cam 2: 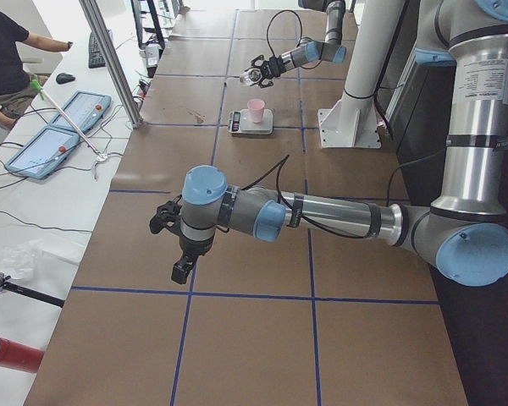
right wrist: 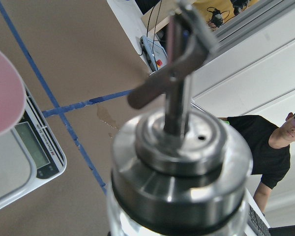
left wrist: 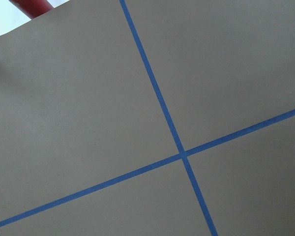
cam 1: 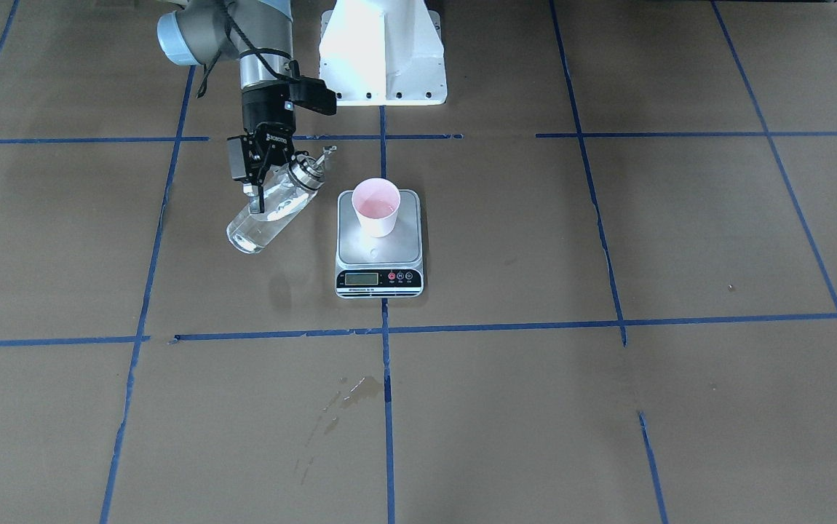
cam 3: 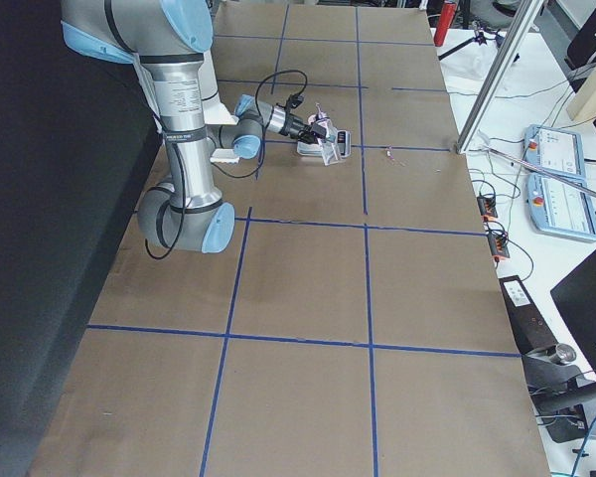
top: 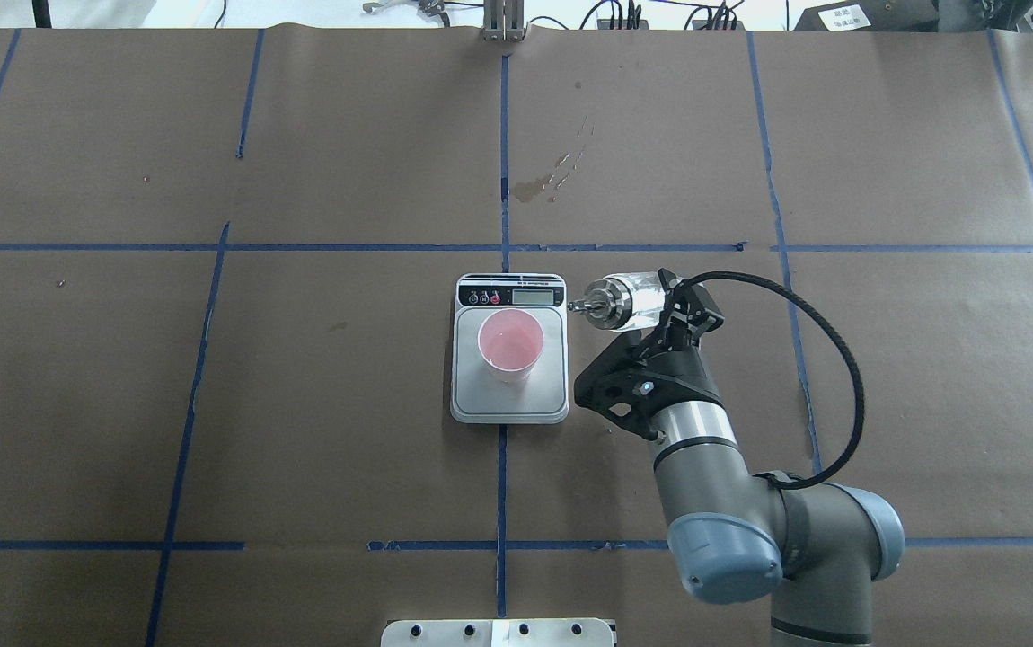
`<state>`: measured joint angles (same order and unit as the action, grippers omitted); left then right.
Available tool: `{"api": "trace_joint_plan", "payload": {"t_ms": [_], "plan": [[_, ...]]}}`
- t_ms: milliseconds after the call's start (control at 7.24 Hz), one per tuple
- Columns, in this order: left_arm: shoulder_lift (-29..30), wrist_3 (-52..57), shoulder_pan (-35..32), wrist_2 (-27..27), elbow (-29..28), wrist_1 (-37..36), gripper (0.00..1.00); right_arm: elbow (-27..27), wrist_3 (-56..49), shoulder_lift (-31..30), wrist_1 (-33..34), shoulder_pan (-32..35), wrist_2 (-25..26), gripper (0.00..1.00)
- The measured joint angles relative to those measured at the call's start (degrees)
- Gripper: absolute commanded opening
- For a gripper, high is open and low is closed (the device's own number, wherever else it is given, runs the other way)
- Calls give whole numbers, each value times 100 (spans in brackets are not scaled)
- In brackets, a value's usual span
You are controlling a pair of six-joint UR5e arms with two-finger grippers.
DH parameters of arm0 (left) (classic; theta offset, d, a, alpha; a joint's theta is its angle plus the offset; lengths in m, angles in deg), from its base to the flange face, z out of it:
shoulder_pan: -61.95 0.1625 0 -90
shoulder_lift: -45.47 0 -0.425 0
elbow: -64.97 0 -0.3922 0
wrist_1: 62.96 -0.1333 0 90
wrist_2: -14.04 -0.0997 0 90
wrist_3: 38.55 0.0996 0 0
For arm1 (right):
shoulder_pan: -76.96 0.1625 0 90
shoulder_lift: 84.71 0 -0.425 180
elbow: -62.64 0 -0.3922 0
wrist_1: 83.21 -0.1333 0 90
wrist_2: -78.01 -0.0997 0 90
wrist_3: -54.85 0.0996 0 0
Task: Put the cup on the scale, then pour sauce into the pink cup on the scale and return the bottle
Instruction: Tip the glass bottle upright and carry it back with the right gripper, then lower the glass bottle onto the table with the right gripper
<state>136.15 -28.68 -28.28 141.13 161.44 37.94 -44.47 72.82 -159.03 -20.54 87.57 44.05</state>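
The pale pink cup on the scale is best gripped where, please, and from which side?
Probably its upper wall, from the robot's left: the pale pink tapered cup stands upright, widening upward; the right gripper holds a clear glass bottle beside it.

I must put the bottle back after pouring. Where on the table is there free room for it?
Bare paper lies to the robot's right of the right gripper and all over the half left of the scale. It is crowded only between the scale, with the cup on it, and the tilted bottle. A stain marks the paper beyond the scale.
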Motion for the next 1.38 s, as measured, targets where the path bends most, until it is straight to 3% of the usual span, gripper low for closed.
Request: {"api": "trace_joint_plan", "payload": {"t_ms": [276, 690, 1105, 1381], "plan": [[14, 3, -57, 0, 9, 0, 100, -63, 763, -409, -781, 71, -209, 0], [19, -2, -81, 0, 23, 0, 100, -258, 2897, -791, -976, 450, -1131, 0], [26, -3, -83, 0, 38, 0, 100, -486, 3898, -1479, -1163, 642, -1355, 0], [28, -3, -89, 0, 60, 0, 100, -461, 4349, -2027, -1811, 693, -1513, 0]]}}
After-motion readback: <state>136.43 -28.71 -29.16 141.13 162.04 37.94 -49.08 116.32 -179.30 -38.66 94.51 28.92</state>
